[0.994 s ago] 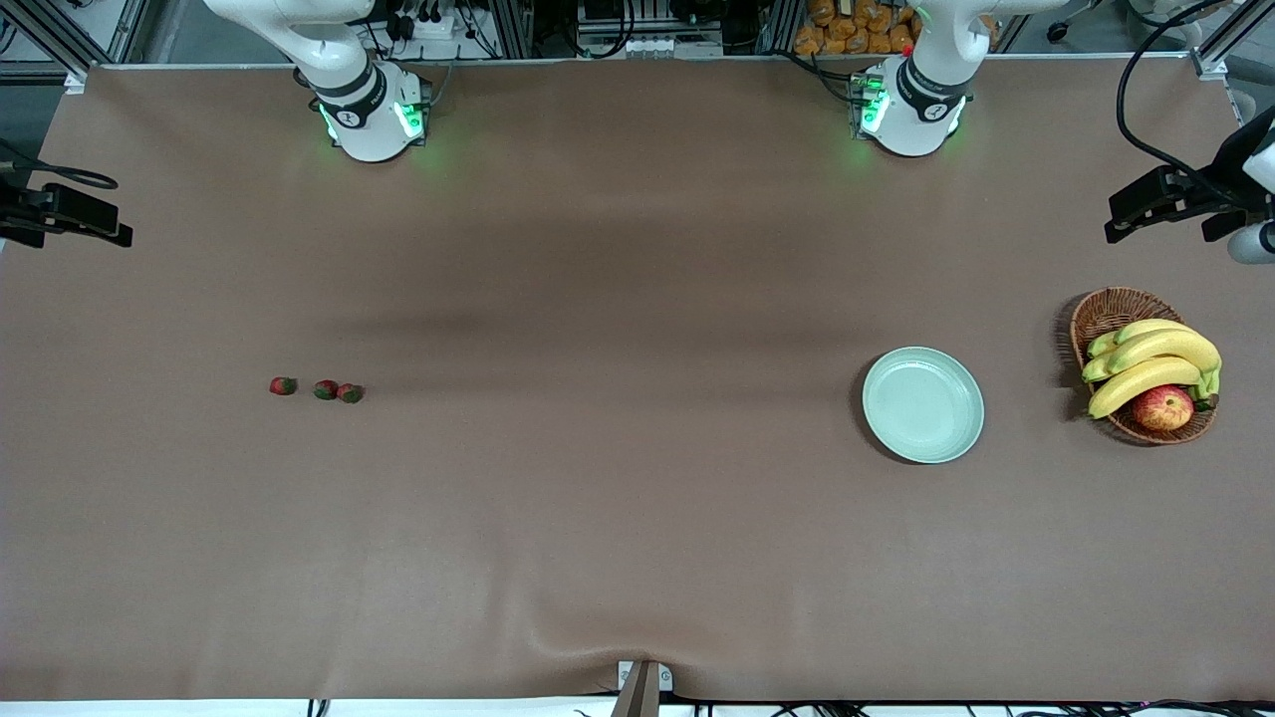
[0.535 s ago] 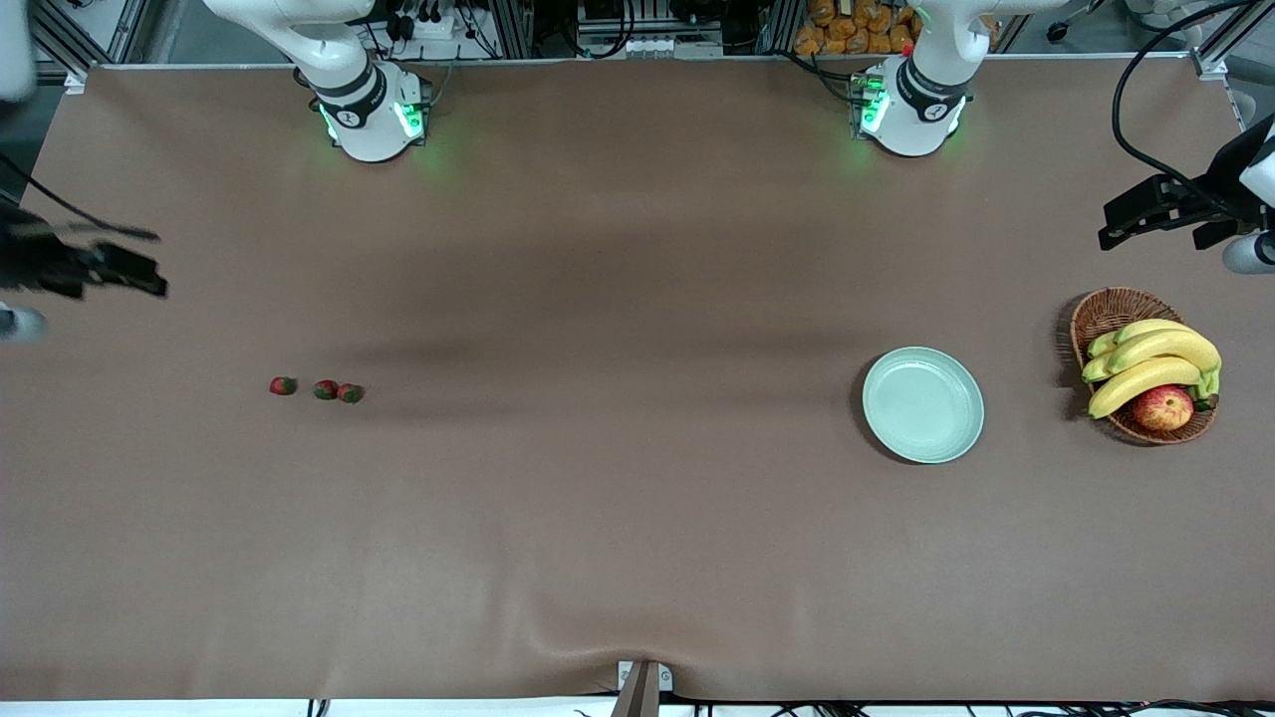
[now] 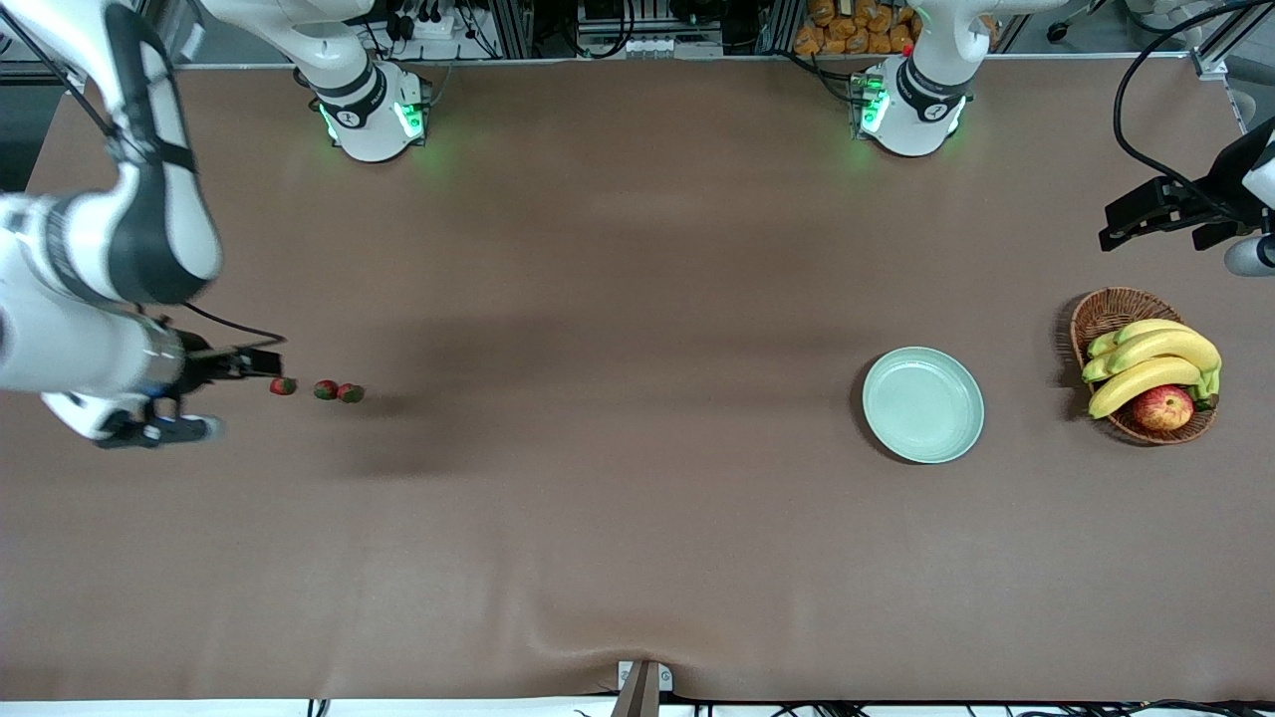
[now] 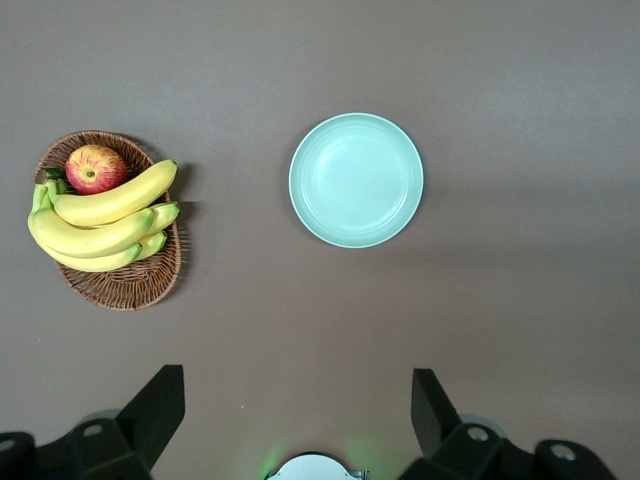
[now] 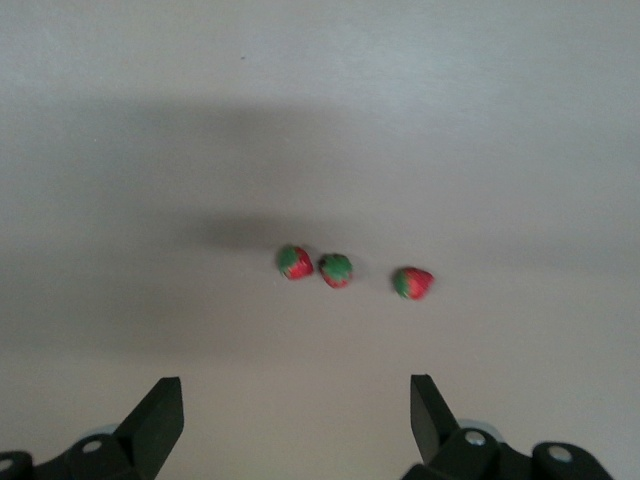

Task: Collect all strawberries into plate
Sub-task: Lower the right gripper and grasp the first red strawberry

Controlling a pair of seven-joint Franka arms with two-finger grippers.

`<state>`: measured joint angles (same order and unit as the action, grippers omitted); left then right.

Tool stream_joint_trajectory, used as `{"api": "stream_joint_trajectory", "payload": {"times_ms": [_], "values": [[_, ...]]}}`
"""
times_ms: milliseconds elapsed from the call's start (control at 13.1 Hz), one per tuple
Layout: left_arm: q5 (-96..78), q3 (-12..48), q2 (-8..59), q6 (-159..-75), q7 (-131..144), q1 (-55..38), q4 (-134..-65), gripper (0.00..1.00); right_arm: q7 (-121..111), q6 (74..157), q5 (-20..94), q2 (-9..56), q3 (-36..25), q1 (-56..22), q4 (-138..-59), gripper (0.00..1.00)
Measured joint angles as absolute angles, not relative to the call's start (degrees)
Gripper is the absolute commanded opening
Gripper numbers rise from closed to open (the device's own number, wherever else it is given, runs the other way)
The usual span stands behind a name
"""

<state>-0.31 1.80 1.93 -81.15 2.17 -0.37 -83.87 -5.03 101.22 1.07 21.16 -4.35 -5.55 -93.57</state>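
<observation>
Three strawberries lie in a short row on the brown table toward the right arm's end: one (image 3: 283, 385) a little apart, two (image 3: 326, 389) (image 3: 350, 393) close together. The right wrist view shows them too (image 5: 413, 283) (image 5: 336, 270) (image 5: 295, 262). My right gripper (image 3: 214, 396) (image 5: 296, 385) hangs open and empty over the table just beside the row, toward the right arm's end. The pale green plate (image 3: 922, 404) (image 4: 356, 180) lies empty toward the left arm's end. There my left gripper (image 3: 1165, 209) (image 4: 296, 385) waits open and empty, high over the table.
A wicker basket (image 3: 1106, 311) (image 4: 130, 285) with bananas (image 3: 1150, 363) and a red-yellow apple (image 3: 1162, 407) stands beside the plate, at the left arm's end. The two arm bases (image 3: 374, 119) (image 3: 908, 115) stand along the table's edge farthest from the front camera.
My right arm has swung in from the table's end and come down beside the strawberries. The left gripper has hardly shifted. Strawberries and plate have not moved.
</observation>
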Motion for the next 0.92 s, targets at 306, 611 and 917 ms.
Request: {"api": "stream_joint_trajectory", "payload": {"times_ms": [306, 611, 917], "values": [[-0.3, 1.8, 2.0, -82.7, 2.2, -0.4, -84.1, 1.00, -15.4, 112.2, 1.1, 25.4, -3.8, -7.4, -98.4, 1.00], [-0.3, 1.8, 2.1, -83.4, 2.2, -0.4, -84.3, 1.00, -23.5, 117.6, 1.1, 27.3, -3.9, -7.3, -104.1, 1.00], [-0.3, 1.8, 2.8, -84.7, 2.2, -0.4, -84.3, 1.00, -29.9, 118.8, 1.1, 29.9, -3.9, -7.3, -104.9, 1.00]]}}
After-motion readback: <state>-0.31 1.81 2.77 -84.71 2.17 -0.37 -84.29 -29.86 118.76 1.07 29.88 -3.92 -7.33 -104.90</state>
